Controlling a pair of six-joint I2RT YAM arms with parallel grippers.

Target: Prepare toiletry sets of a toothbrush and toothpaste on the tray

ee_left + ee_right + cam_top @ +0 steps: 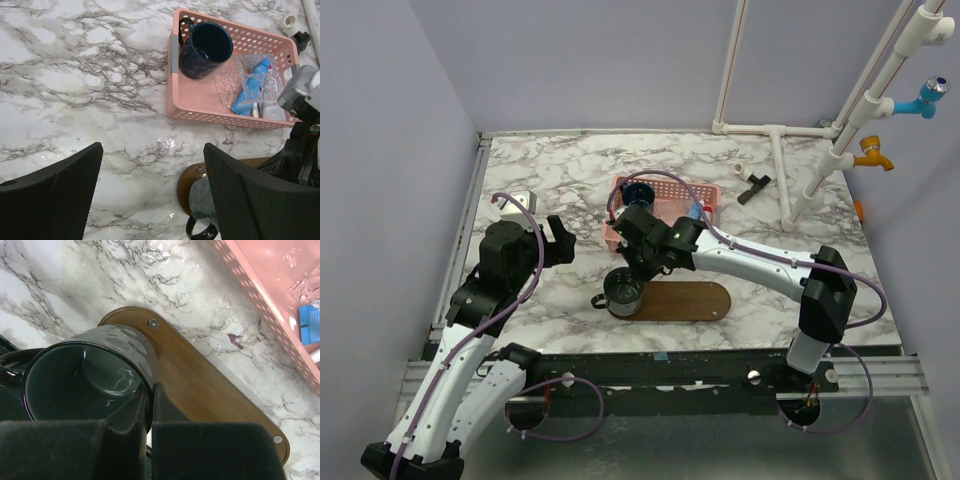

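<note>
- Top view: high above the near edge, over the whole table [560, 170].
- Left wrist: faces the far basket [200, 100].
- Right wrist: close above the tray [200, 390], shared by all.

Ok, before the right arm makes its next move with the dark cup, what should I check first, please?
1. Grip: right gripper shut on the wall of the dark cup: ok.
2. Place: cup above the left end of the tray: ok.
3. Contact: cup resting on the tray or lifted: cannot tell.
4. Room: rest of the tray bare: ok.
5. Other arm: left gripper open, apart from the pink basket: ok.
6. Supplies: toothbrush located: cannot tell; wrapped items in the basket are unclear.
</note>
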